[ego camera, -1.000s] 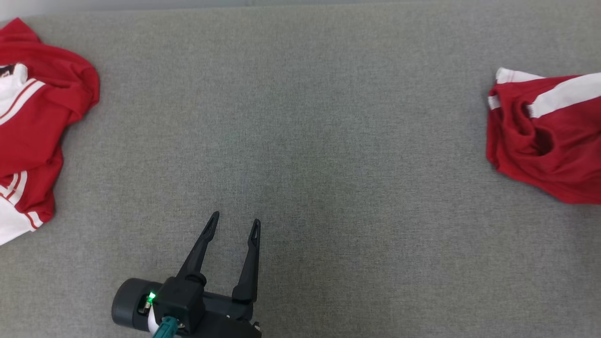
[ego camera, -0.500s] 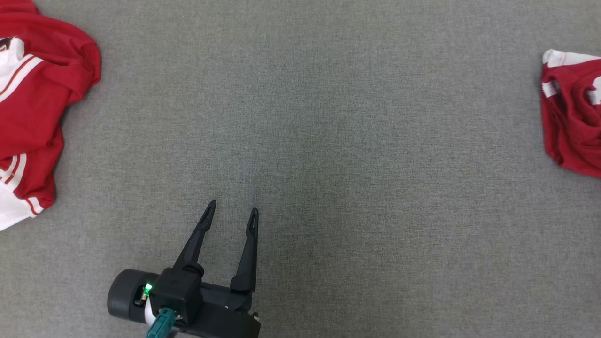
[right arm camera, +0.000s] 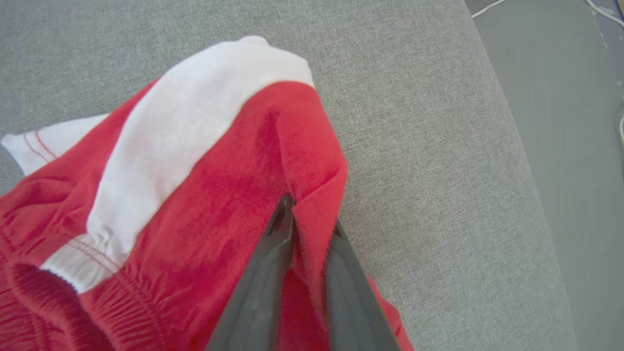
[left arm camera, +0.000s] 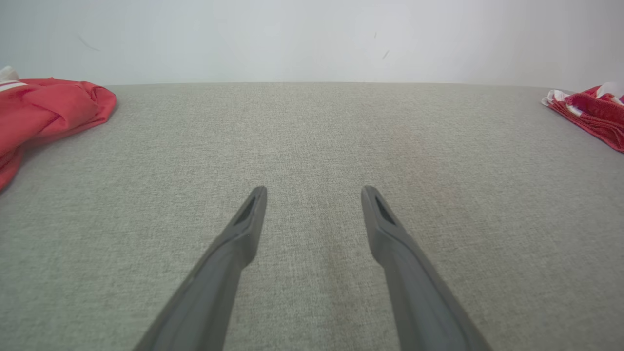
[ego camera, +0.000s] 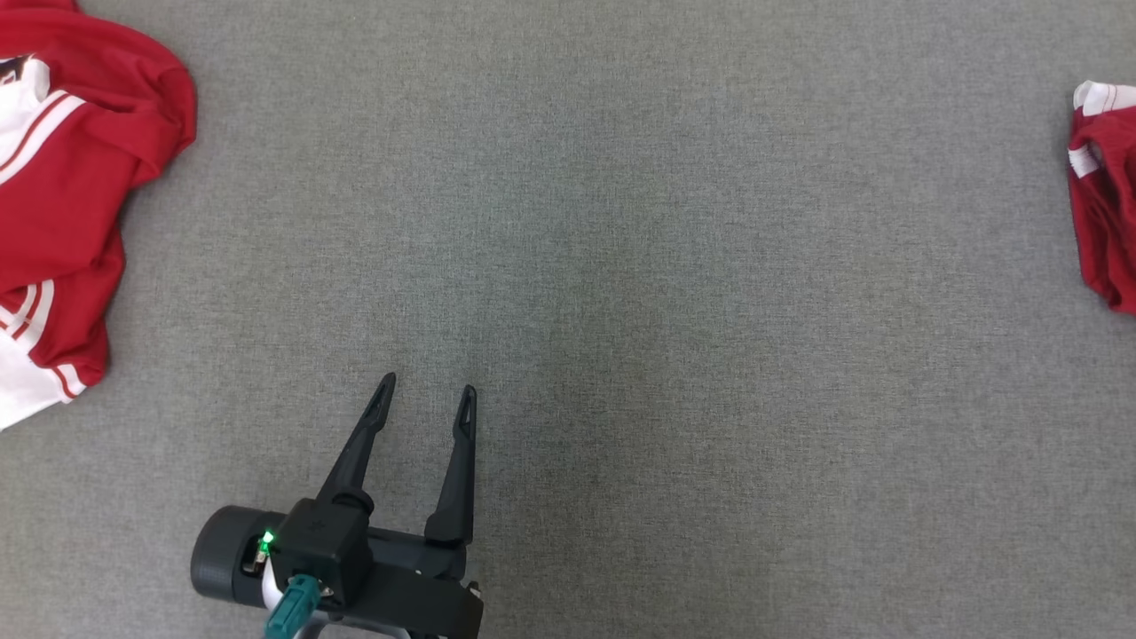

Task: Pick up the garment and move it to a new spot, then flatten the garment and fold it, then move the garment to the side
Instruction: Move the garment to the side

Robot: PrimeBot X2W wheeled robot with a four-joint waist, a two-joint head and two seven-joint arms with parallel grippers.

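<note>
Now right gripper (right arm camera: 310, 214) pinches red-white garment (right arm camera: 195, 195); left gripper (ego camera: 428, 384) spread.

Bare grey surface (ego camera: 674, 266) spans between left red garment (ego camera: 80, 177) and right red garment (ego camera: 1105, 204).

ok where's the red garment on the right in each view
Head view: red garment, right edge, cut off.
Left wrist view: red garment, far right edge.
Right wrist view: red garment, centre and left, in the right gripper.
Shared landmark: grey cloth surface.
</note>
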